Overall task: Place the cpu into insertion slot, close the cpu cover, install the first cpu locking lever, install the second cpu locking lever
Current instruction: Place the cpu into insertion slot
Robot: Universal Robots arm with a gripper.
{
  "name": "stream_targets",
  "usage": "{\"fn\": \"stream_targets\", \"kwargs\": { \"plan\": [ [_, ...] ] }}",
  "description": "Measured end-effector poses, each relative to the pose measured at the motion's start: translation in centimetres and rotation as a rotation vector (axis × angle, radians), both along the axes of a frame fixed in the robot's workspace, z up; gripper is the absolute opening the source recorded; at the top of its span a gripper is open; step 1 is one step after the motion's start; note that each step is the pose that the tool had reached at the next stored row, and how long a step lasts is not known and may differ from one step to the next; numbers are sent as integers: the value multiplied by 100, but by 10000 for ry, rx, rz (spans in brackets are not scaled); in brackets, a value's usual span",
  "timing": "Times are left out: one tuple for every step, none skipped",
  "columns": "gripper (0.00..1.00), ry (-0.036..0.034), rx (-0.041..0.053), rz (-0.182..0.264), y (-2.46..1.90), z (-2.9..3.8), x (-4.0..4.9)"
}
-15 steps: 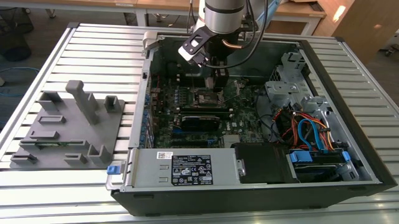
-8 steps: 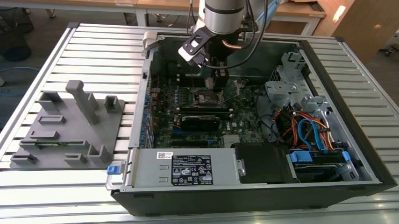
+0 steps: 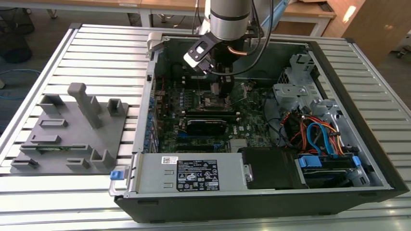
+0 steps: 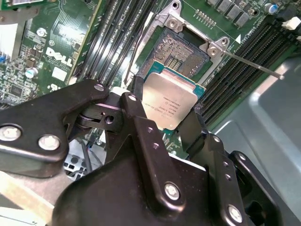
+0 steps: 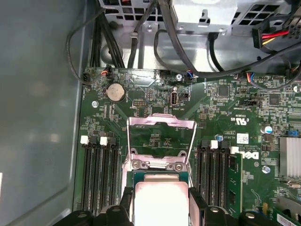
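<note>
Found the end effector [image 4: 165, 107] clamped on the cpu [image 4: 175, 100], with black fingers [image 4: 141, 123] pressed against two opposite edges of the chip. Confirmed the same grip in the first wrist view, with the cpu [image 5: 160, 201] showing its dull metal top.

Located the cpu just over the near edge of the insertion slot [image 4: 181, 49], not seated, leaving most of the slot's contact field exposed. Noted the cpu cover [image 5: 161, 125] swung open on its hinge, on the far side of the slot from the chip. Noted a locking lever [image 4: 254, 66] released, standing out as a thin bare rod beside the slot. Recorded rows of long black memory slots [image 5: 99, 174] on both sides of the socket.

In the exterior view, observed the arm [image 3: 228, 19] reaching down into the open computer case [image 3: 359, 144], above the green motherboard [image 3: 167, 130]. Found the case resting on a slatted metal surface [image 3: 96, 43]. Recorded a grey moulded fixture [image 3: 70, 130] on that surface, toward the exterior view's left of the case. Noted a labelled power supply box [image 3: 192, 174] along the near side of the case.
</note>
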State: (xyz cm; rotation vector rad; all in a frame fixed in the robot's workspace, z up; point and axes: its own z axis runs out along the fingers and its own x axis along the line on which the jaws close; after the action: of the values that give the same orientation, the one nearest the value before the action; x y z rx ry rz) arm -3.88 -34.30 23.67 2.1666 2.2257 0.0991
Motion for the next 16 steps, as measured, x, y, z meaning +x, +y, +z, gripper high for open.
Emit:
{"fn": "stream_targets", "kwargs": {
  "plan": [
    [54, 0, 1, -1, 1, -19, -2],
    [54, -1, 1, -1, 2, -38, -4],
    [54, 0, 0, 0, 3, -56, -5],
    [54, 0, 0, 1, 4, -73, -6],
    [54, 0, 1, 0, 5, -90, -8],
    [54, -1, 1, 0, 6, -107, -9],
    [54, 0, 1, 0, 6, -121, -11],
    [54, 0, 0, 0, 7, -133, -12],
    [54, 0, 1, 1, 7, -139, -12],
    [54, 1, -1, 1, 7, -140, -12],
    [54, 1, -1, 1, 7, -140, -13],
    [54, 2, -2, 0, 7, -140, -13],
    [54, 0, 0, 0, 7, -143, -13],
    [54, 1, 0, 0, 7, -144, -13],
    [54, 1, 1, 0, 7, -145, -13],
    [54, 1, 0, 0, 7, -145, -13]
  ]
}}
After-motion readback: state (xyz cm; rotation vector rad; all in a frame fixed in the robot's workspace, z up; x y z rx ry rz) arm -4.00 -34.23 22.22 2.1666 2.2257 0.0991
